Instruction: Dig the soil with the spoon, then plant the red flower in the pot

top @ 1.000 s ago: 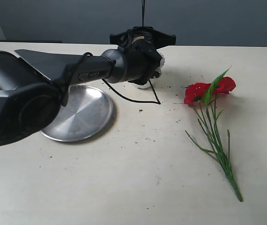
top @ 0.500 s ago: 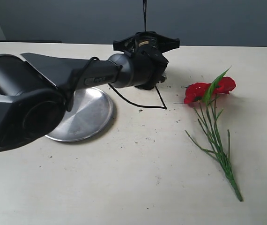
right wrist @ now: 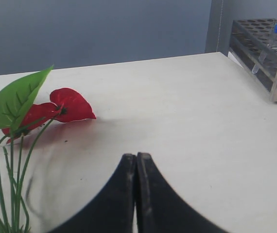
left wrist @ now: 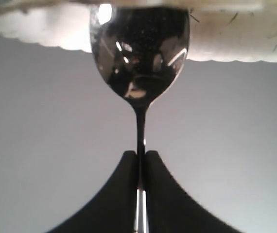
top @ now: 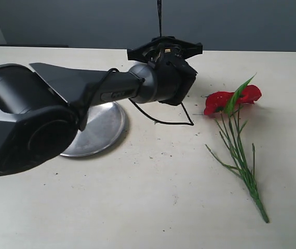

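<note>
Your left gripper [left wrist: 139, 160] pinches the spoon [left wrist: 139, 68] by its thin handle. Just past the fingertips, the spoon's bowl meets the scalloped rim of the pot [left wrist: 36, 26]. Over the last second that wrist has swung toward the flower side and now hides the pot in the exterior view, so I judge the digging is under way. Specks of soil are visible on the table. Farther off, the red flower [top: 232, 98] lies untouched, off to the left of your right gripper [right wrist: 136, 162], which is clenched on nothing.

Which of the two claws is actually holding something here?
The left claw: it pinches the spoon by its thin handle. The right claw is shut on nothing, with the red flower lying apart from it.
</note>
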Available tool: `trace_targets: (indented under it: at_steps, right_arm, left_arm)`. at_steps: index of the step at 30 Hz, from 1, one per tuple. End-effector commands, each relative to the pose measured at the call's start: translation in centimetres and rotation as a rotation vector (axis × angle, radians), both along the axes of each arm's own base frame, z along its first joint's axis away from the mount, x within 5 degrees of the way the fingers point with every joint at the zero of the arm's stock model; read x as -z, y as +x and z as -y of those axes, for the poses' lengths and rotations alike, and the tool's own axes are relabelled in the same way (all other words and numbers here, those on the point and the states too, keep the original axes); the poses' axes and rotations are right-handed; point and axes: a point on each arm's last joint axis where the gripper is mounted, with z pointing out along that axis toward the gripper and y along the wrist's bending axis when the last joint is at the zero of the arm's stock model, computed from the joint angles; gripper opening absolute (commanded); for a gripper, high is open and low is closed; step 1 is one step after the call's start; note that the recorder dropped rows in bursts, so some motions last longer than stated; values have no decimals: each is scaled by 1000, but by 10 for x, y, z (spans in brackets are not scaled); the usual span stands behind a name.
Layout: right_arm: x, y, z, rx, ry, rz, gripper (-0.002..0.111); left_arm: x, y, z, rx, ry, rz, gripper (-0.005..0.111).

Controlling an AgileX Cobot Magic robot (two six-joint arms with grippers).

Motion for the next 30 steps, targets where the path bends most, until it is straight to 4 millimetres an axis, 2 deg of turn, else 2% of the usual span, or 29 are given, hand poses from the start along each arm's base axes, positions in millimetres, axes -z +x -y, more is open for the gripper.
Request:
trace_targets:
  at_steps: [1, 11, 19, 24, 30]
  right_arm:
    - [0, 0, 0, 5, 0, 6, -1]
    - [0, 0, 0, 5, 0, 6, -1]
    - [0, 0, 0, 5, 0, 6, -1]
    - [0, 0, 0, 5, 0, 6, -1]
    - [0, 0, 0, 5, 0, 6, -1]
  left_arm:
    - [-19, -7, 5, -18, -23, 29, 0]
    - [-41, -9, 2, -34, -14, 90, 0]
    - [-47, 10, -10, 83, 70, 136, 0]
    - [-45, 18, -22, 79, 78, 130, 0]
    - [-34, 25, -23, 170, 61, 72, 0]
